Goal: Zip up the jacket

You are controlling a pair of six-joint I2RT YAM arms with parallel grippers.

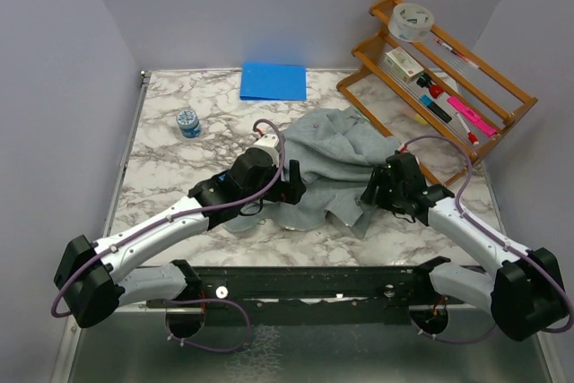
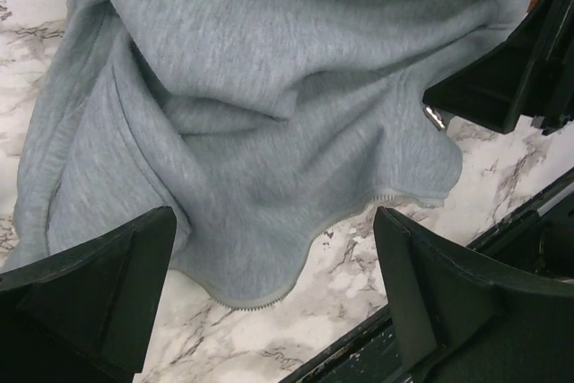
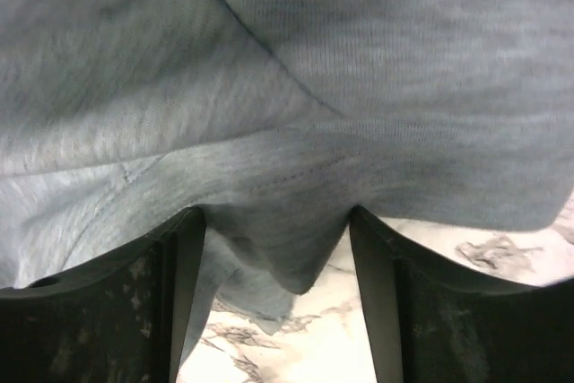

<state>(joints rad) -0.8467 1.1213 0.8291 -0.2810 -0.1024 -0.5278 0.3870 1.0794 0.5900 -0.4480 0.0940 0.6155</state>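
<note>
The light grey-green jacket (image 1: 341, 154) lies crumpled in the middle of the marble table. My left gripper (image 1: 291, 187) hovers over its near left edge. In the left wrist view that gripper (image 2: 273, 257) is open and empty, and the jacket's zipper teeth edge (image 2: 296, 280) runs on the table between its fingers. My right gripper (image 1: 372, 193) is at the jacket's near right edge. In the right wrist view the right gripper (image 3: 276, 221) has its jaws apart, with a loose fold of jacket fabric (image 3: 287, 248) sagging between them. A small metal zipper part (image 2: 435, 117) shows beside the right gripper's fingers (image 2: 498, 87).
A flat blue folder (image 1: 273, 81) lies at the back. A small blue-lidded jar (image 1: 188, 122) stands at the back left. A wooden rack (image 1: 439, 78) with pens and tape stands at the back right. The black rail (image 1: 314, 282) runs along the near edge.
</note>
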